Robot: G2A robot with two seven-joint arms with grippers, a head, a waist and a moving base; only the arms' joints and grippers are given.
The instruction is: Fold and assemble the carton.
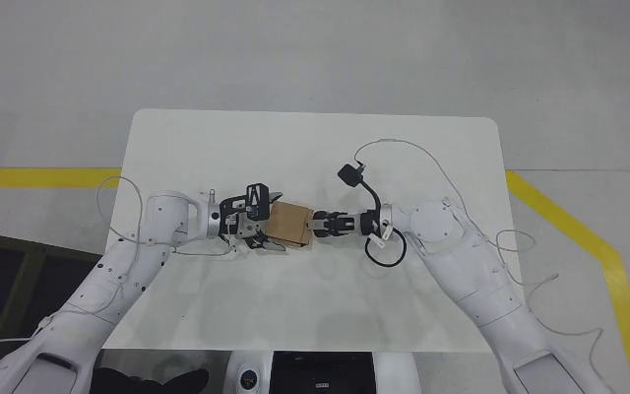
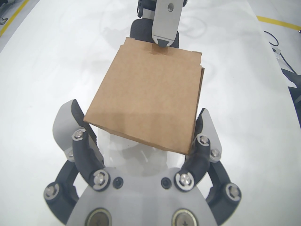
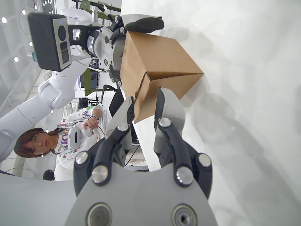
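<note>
A brown cardboard carton [image 1: 288,225] is held between both arms just above the middle of the white table [image 1: 315,295]. My left gripper [image 2: 140,118] is open around the carton [image 2: 150,95] at its near end, one finger on each side wall. My right gripper [image 3: 144,108] is partly open at the carton's [image 3: 160,55] far end, both fingers outside. In the left wrist view the right gripper [image 2: 160,39] touches the far edge. In the top view, the left gripper [image 1: 258,229] and right gripper [image 1: 317,225] face each other.
A thin white cable [image 1: 413,146] loops over the table behind the right arm, and a black cable [image 1: 382,258] hangs by its wrist. Yellow floor tape [image 1: 49,177] runs past both table ends.
</note>
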